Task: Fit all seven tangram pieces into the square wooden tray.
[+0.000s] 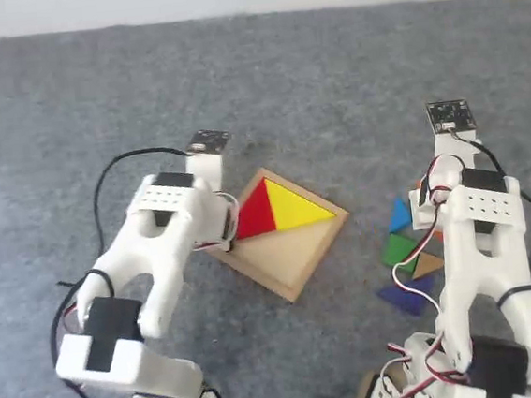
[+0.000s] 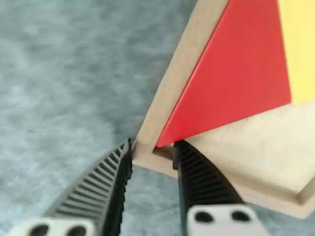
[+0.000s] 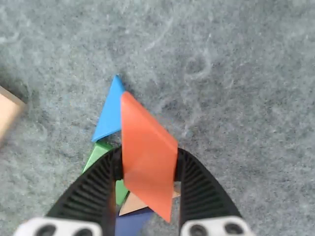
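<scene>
1. Right end effector (image 3: 147,160) is grasping the orange parallelogram (image 3: 146,140) between its jaws, and the piece is sitting skewed. It is likely slipping or twisting loose if swung fast.
2. A drop is landing it on the loose pile below: blue triangle (image 3: 109,115), green piece (image 3: 101,150), tan piece (image 3: 130,204).
3. Left end effector (image 2: 152,147) is closing on the wooden tray (image 2: 172,83) corner. 1 jaw is sitting inside by the red triangle (image 2: 236,83), risking nudging it or dragging the tray.
4. The tray is holding 2 pieces, red and the yellow triangle (image 1: 294,206), with 5 outside.
5. Right arm is folding over the pile, wrist pointing down, well apart from the tray. Left arm is leaning low across the bench (image 1: 329,80).
</scene>
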`<control>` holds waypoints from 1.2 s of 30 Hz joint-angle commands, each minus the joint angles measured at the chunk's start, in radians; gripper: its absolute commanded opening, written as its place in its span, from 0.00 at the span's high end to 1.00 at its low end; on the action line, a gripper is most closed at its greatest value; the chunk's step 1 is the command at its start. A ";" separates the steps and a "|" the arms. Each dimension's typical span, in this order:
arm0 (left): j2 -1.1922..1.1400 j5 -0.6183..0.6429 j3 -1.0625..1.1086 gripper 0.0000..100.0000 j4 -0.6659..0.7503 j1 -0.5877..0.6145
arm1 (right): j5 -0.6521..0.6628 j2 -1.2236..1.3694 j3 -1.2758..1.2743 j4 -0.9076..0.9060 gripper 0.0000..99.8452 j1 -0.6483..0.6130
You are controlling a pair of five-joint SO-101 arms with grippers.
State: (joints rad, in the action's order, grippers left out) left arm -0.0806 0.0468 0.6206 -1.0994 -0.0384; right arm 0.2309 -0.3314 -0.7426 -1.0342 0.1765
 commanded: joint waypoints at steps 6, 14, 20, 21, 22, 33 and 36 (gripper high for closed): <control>-0.015 -0.124 0.001 0.91 -0.057 0.316 | -0.005 -0.012 0.005 0.018 0.99 0.005; -0.012 -0.146 0.018 0.99 -0.123 0.313 | -0.005 -0.010 0.006 0.030 0.99 0.004; 0.002 -0.155 0.027 0.99 -0.149 0.169 | -0.002 -0.013 0.017 0.001 0.99 -0.045; 0.018 -0.170 0.027 0.99 -0.166 0.150 | 0.000 -0.013 0.031 -0.019 0.99 -0.064; 0.046 -0.178 0.027 0.99 -0.175 0.140 | 0.011 -0.013 0.044 -0.041 0.99 -0.085; 0.678 -0.175 0.383 0.91 -0.006 0.176 | 0.037 -0.012 0.184 -0.147 0.99 -0.458; 0.806 -0.175 0.450 0.84 0.015 0.213 | 0.012 -0.013 0.195 -0.134 0.99 -0.533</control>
State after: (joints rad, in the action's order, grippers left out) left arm 0.5731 -0.1204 1.0380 -1.1193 0.1534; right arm 0.2555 -0.3268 -0.6122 -1.1722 -0.2915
